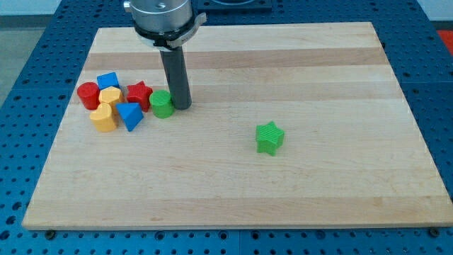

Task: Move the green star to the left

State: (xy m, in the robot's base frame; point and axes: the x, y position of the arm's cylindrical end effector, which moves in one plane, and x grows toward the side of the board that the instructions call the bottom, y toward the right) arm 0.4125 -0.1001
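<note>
- Our tip (182, 107) rests on the wooden board (340, 198) at the left, touching or just beside the right side of the green cylinder (162, 104).
- No gripper on this rig, so no open or closed state to record; the rod only pushes.
- Green star (269, 137) sits alone, right of centre and nearer than our tip, well apart from every other block.
- Cluster at the left: red cylinder (88, 95), blue cube (108, 81), red star (139, 94), blue triangle (130, 115), and two yellow blocks (106, 108) whose shapes we cannot make out surely.
- Handling judgement: the star looks small, rigid and light, likely to slide easily on the smooth wood; its points may make it turn if struck off-centre.
- Contact choice: we would meet its right face, level with its middle, and push leftward.
- Task not yet begun on the star; our tip must first travel round to its right side.
</note>
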